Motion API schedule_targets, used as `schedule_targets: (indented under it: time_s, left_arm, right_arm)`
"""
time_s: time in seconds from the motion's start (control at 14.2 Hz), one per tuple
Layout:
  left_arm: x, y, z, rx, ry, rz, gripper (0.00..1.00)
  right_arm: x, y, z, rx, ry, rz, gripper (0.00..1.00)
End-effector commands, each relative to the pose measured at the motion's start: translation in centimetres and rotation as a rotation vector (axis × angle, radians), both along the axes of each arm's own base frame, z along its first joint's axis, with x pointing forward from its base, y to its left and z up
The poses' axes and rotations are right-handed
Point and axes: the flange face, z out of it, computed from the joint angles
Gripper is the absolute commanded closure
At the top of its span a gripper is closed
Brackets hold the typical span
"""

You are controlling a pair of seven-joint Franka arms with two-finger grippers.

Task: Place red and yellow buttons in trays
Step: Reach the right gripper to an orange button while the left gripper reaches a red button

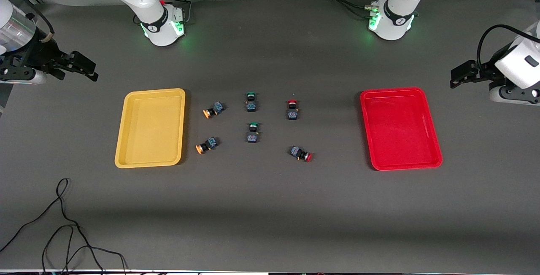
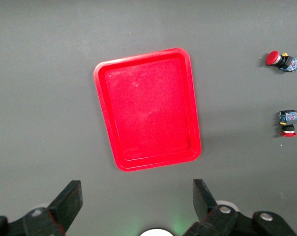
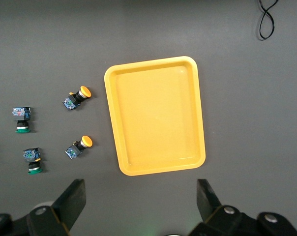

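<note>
On the bench (image 1: 270, 216), the yellow buttons (image 1: 209, 111) lie beside the yellow tray (image 1: 151, 128), the red buttons (image 1: 292, 109) toward the red tray (image 1: 399, 128): sorting looks unstarted. Left claw (image 1: 457, 76) and right claw (image 1: 88, 69) wait with fingers apart, at 3 and 9 o'clock.

From my end both arms are glossy white plastic with rounded shells. Each base (image 1: 162, 28) has a black band with a small white logo and glows green near the table. Black cables run off both bases along the table edge. The right gripper (image 1: 80, 67) is all matte black and blocky, hanging off a silvery wrist section. The left gripper (image 1: 464, 74) is black too, with a black cable looping over a white wrist housing. Fingers (image 2: 70, 201) are plain black wedges, with silver screw heads just beside them.
</note>
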Motion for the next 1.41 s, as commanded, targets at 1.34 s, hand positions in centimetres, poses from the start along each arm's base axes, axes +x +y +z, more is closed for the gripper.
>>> schedule_targets:
  time_s: [1.34]
  left_arm:
    - [-5.2,-25.3,-4.1,0.023,-0.031,0.009,0.00]
  right_arm:
    - [-0.1,22.0,-31.0,-0.050,0.094,-0.601,0.00]
